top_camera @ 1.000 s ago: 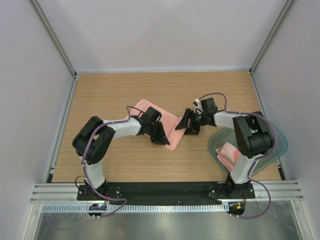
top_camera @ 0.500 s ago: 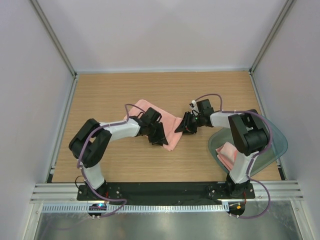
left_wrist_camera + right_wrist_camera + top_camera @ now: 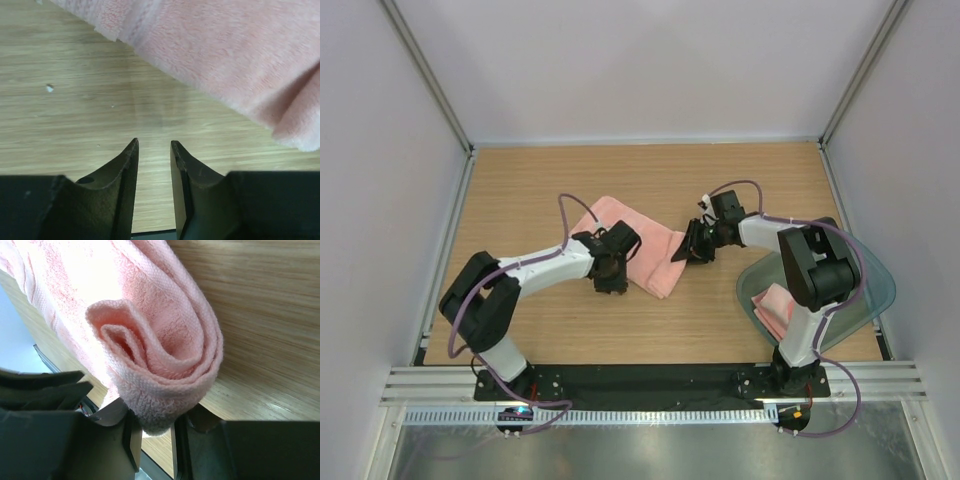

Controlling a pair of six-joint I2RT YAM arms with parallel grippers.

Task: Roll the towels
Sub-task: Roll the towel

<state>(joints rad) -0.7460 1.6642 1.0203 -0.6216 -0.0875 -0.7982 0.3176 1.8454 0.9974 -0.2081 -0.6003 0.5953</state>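
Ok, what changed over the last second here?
The left gripper let go of the towel and slid left off its near edge, jaws slightly apart over the table. The right gripper stayed in place and closed on its rolled right end. The second towel in the tub stayed put.

No readable text, brand, number or sign in any view. The towel (image 3: 150, 340) pinched in the right gripper (image 3: 154, 424) shows plain terry only, no label visible. The counter (image 3: 75, 115) ahead of the left gripper (image 3: 153, 146) shows bare wood grain only.
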